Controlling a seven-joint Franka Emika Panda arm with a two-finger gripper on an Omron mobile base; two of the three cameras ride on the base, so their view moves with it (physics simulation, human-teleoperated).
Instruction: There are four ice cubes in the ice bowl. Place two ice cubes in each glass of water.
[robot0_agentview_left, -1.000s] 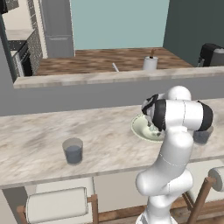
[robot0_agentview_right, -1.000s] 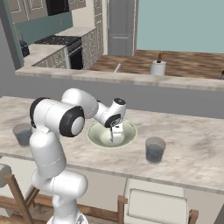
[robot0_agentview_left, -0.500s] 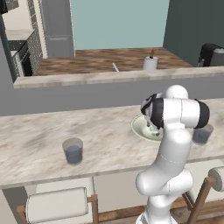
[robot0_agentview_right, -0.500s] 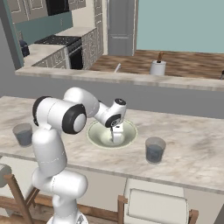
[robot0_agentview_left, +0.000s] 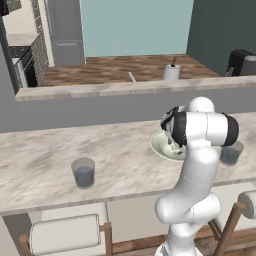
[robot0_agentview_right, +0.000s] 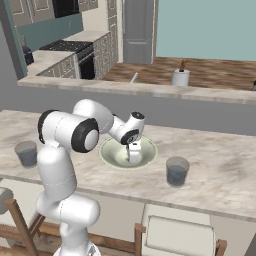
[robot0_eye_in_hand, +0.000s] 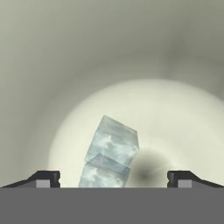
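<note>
Claw (robot0_eye_in_hand: 113, 177) tips stand wide apart at the foot of the hand view, holding nothing. Between them, nearer the left tip, ice cubes (robot0_eye_in_hand: 111, 153) lie stacked on the floor of the ice bowl (robot0_eye_in_hand: 183, 118); their long axis leans up and rightward, so I judge a slight shift left would centre the grip. Beyond, on the worktop (robot0_agentview_right: 225, 170), one glass of water (robot0_agentview_right: 177, 171) stands beside the bowl, the other (robot0_agentview_right: 26, 153) well apart

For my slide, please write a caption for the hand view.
Open hand low inside the bowl, fingertips on either side of stacked ice cubes.
</note>
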